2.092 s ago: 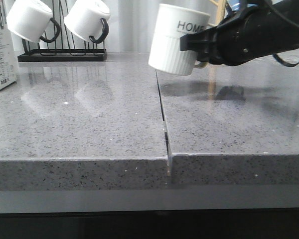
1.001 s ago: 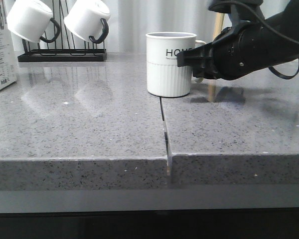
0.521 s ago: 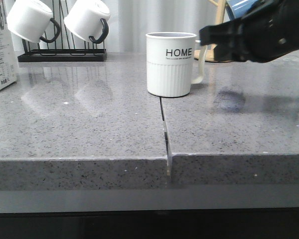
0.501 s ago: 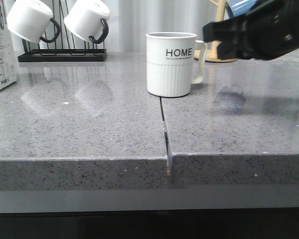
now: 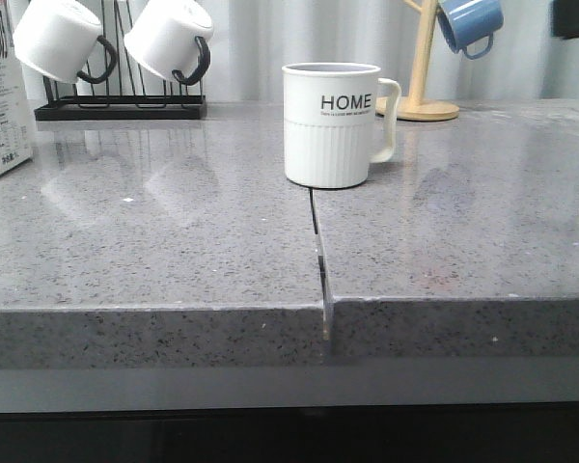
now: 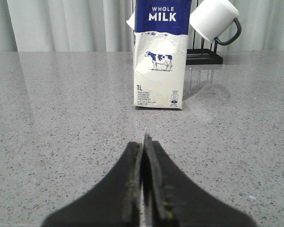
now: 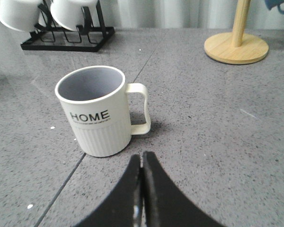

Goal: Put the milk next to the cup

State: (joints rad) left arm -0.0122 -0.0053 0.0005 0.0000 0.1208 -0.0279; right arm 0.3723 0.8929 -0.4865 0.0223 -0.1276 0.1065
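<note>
The white HOME cup (image 5: pixel 330 124) stands upright on the grey counter at its middle seam, handle to the right; it also shows in the right wrist view (image 7: pixel 95 110). The milk carton (image 5: pixel 0 96) stands at the far left edge of the front view, and shows in part in the left wrist view (image 6: pixel 160 54) with its blue top and cow picture. My left gripper (image 6: pixel 143 142) is shut and empty, well short of the carton. My right gripper (image 7: pixel 142 158) is shut and empty, up and away to the right of the cup. Only a dark bit of the right arm (image 5: pixel 574 17) shows in the front view.
A black rack (image 5: pixel 121 108) holding two white mugs with black handles (image 5: pixel 169 39) stands at the back left, behind the carton. A wooden mug tree (image 5: pixel 420 68) with a blue mug (image 5: pixel 468 24) stands at the back right. A seam (image 5: pixel 318 251) runs down the counter.
My right gripper set the cup down upright on the counter, let go of it, and drew back up and to the right, almost out of the front view. The carton has not moved.
</note>
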